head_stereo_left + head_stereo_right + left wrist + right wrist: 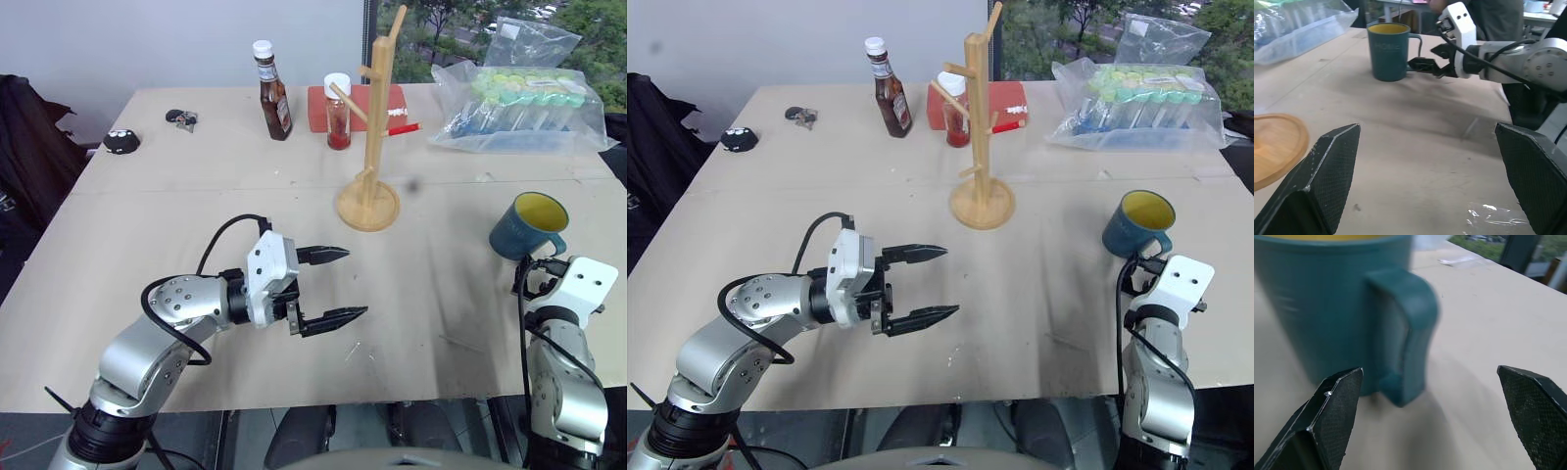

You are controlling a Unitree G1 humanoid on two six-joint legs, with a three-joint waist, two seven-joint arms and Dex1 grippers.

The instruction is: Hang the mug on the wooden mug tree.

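The teal-blue mug point(529, 227) with its yellow inside stands upright on the table's right side, its loop handle point(1408, 333) facing my right gripper. My right gripper point(1430, 372) is open, level just behind the handle, with nothing between its fingers. The left wrist view shows its fingertips point(1422, 64) close to the handle. The wooden mug tree point(374, 127) stands on its round base point(368, 208) mid-table, left of the mug, with bare pegs. My left gripper point(355, 282) hovers open and empty over the table's near middle, pointing right toward the mug point(1388, 51).
Behind the tree stand a brown sauce bottle point(273, 93), a white-capped jar point(338, 113) and a red box point(392, 103). A clear plastic bag of packaged items point(524, 103) lies at the back right. Keys point(182, 119) and a small black object point(121, 141) lie at the far left.
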